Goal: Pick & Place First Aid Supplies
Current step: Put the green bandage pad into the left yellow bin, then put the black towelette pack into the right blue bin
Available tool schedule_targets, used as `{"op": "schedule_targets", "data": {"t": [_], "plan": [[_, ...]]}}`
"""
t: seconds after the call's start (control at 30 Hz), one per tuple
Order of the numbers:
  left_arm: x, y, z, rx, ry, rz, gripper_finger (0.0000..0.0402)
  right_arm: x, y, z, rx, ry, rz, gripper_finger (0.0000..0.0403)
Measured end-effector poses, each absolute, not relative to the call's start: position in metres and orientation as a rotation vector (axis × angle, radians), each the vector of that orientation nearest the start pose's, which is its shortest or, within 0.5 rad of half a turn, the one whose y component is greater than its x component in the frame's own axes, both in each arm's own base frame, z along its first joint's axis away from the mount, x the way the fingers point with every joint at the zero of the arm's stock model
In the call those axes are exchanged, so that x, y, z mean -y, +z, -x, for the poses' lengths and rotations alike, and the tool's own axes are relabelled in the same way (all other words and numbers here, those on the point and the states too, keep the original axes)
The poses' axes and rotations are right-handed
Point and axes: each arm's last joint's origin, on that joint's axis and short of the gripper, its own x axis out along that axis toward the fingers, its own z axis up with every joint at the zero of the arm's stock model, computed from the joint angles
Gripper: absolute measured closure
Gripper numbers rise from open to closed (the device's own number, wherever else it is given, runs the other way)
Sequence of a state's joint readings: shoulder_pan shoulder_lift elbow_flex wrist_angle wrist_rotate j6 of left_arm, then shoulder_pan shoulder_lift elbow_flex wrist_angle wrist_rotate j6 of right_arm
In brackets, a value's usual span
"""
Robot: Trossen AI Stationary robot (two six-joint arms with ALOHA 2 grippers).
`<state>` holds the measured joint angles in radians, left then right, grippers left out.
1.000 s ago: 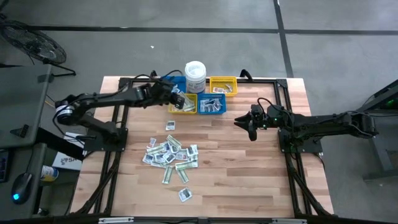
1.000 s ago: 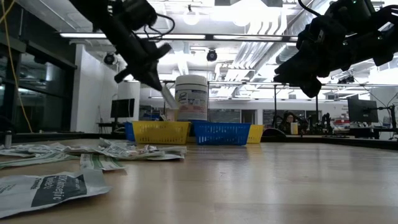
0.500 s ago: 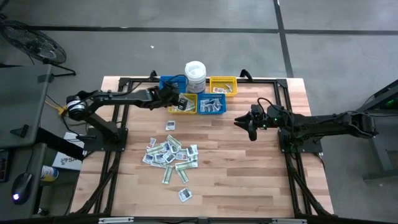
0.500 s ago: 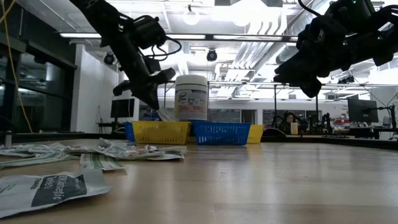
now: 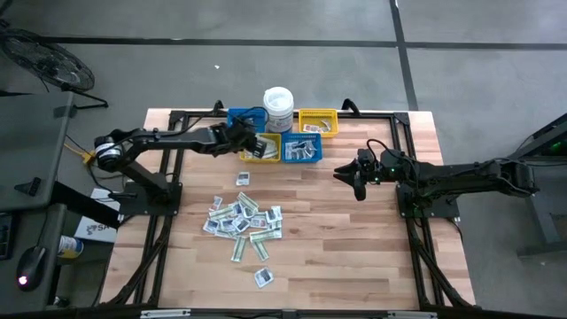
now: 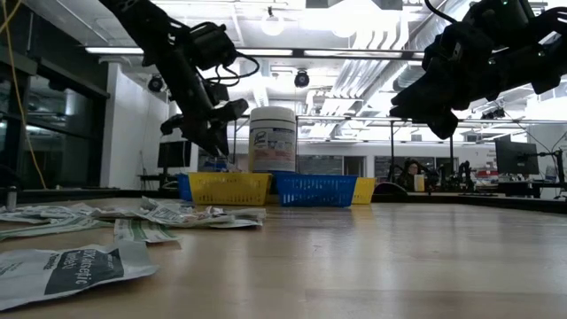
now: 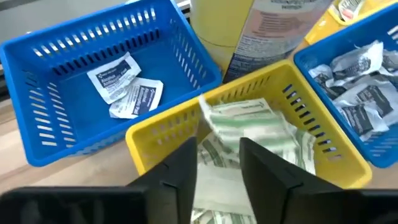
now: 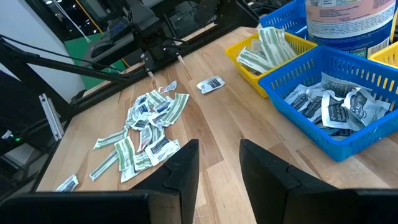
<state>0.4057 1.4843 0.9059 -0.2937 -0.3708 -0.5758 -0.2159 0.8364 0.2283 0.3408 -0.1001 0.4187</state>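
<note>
We see the left gripper [image 5: 255, 143] poised over the near yellow slatted plastic bin [image 7: 144, 138], and where a moment ago its jaws were closed on a pale green-and-white paper strip, they now stand apart with nothing between them; the strip [image 7: 245, 121] lies atop the others inside that bin. We judge this delivery done, so the left arm is free to go back for another packet. Most of the first aid supplies still wait as a loose pile of small flat paper packets [image 5: 241, 220] spread on the wooden surface [image 5: 354, 239] nearer the front, with one white square [image 5: 243, 179] lying alone between pile and bins. Further right, the right gripper [image 5: 357, 186] hangs above bare wood, unmoved, its jaws partly apart and empty. The left wrist view shows us what the overhead cannot: a blue slatted bin [image 7: 37, 74] holding just two white squares [image 7: 127, 90]. The right wrist view reveals the other blue bin [image 8: 292, 78] crowded with dark-printed packets, beside the white lidded tub [image 8: 345, 25].
</note>
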Motion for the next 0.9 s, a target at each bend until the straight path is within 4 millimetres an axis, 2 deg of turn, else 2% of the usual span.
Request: {"op": "schedule_targets", "data": {"t": [0.1,0.3,0.47,0.63,0.9], "plan": [[-0.125,0.218,-0.265,-0.644,0.944,0.513,0.0262,0.034,0.183,-0.168,-0.236,-0.169,-0.458,0.0293],[-0.116,0.235,-0.248,-0.672,0.905,0.529,0.0257,0.034,0.183,-0.168,-0.236,-0.169,-0.458,0.0293],[-0.105,0.237,-0.23,-0.852,0.782,0.53,0.0257,0.034,0.183,-0.168,-0.236,-0.169,-0.458,0.0293],[-0.096,0.229,-0.22,-1.05,0.633,0.518,0.0257,0.034,0.183,-0.168,-0.236,-0.169,-0.458,0.0293],[-0.088,0.184,-0.209,-1.044,0.582,0.673,0.0257,0.034,0.183,-0.168,-0.236,-0.169,-0.458,0.0293]]}}
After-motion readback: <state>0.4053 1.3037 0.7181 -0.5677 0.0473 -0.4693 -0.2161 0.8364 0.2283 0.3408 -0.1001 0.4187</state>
